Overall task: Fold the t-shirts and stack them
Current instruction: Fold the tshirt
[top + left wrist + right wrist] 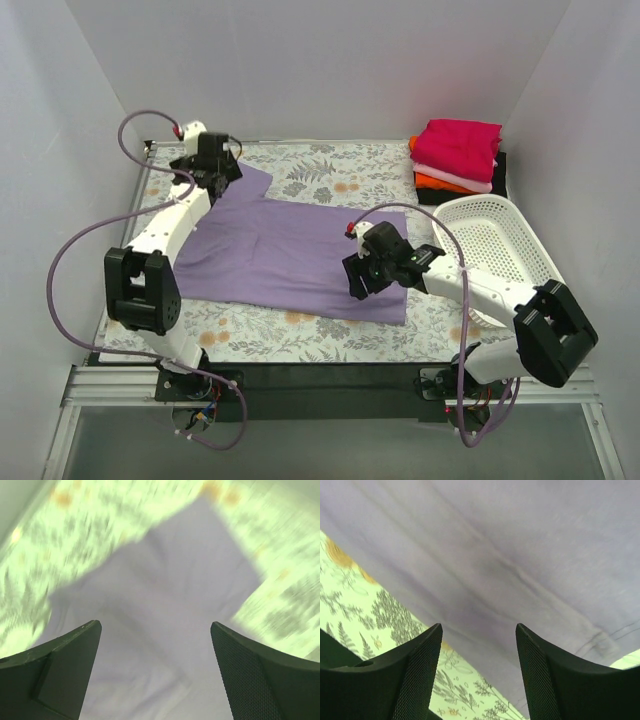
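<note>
from the top view, the lavender shirt (290, 250) lies spread flat across the middle of the flowery counter (330, 165), one sleeve poking toward the far left corner. the left hand (215, 165) is out over that sleeve. the right hand (365, 275) sits over the shirt's near right part, close to the hem edge. in the far right corner there's the folded stack (458, 155): magenta on top, then pale pink, orange, and black at the bottom. a white lattice basket (495, 245) sits just in front of that stack, along the right side.

the left wrist view is pretty blurry. the left hand (155, 626) is released, its two dark fingers (60, 670) spread wide with nothing between them. below is the lavender shirt (190, 580), a squared-off bit of it pointing away, with the counter (75, 545) showing on both sides. can't tell whether the tips touch the cloth.

the right wrist view is sharper. the right hand (479, 627) is released too, fingers (420, 670) apart and gripping nothing. the lavender shirt (520, 555) fills most of the frame, with a soft crease running diagonally and a stitched seam at the right. its edge runs across the counter (380, 610) just beyond the fingertips.
</note>
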### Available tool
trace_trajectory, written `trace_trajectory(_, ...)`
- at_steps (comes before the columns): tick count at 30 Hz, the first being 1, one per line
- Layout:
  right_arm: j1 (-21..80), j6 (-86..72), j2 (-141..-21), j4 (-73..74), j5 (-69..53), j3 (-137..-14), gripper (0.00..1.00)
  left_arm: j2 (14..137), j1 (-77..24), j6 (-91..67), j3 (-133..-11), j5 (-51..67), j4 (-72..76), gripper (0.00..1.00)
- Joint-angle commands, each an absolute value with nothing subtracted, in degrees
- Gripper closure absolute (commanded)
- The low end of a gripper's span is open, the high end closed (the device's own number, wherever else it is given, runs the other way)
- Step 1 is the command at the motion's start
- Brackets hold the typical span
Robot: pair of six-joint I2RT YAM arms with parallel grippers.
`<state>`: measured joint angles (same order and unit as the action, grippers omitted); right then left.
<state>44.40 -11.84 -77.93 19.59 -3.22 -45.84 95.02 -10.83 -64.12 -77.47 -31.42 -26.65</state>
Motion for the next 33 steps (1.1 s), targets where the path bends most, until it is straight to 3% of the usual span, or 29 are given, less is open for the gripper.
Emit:
trace_trajectory(1, 43.95, -11.34, -79.61, 19.51, 2.63, -51.5, 0.44, 106.11, -10.55, -58.01, -89.53, -32.52, -20.92, 0.16)
trace_trajectory(7, 42.28, -10.99, -84.72, 16.88, 2.37, -56.51, 0.44, 127.14, -7.74, -55.55, -107.82, -25.58, -16.19, 0.16)
trace_trajectory(10, 41.66, -10.81, -85.95, 15.56, 1.67, -56.6, 0.44, 131.82, -6.33, -53.79, -110.64, -20.15, -9.16, 0.16)
trace_trajectory(19, 41.22, -11.16, -87.45, 14.15, 0.44, -54.58, 0.45, 140.26, -3.78, -51.33, -119.88, -14.42, -4.39, 0.16)
trace_trajectory(33, 41.22, -11.95, -86.66, 12.66, 0.44, -52.56, 0.45, 145.9, -2.29, -52.82, -122.69, -9.93, -3.08, 0.21)
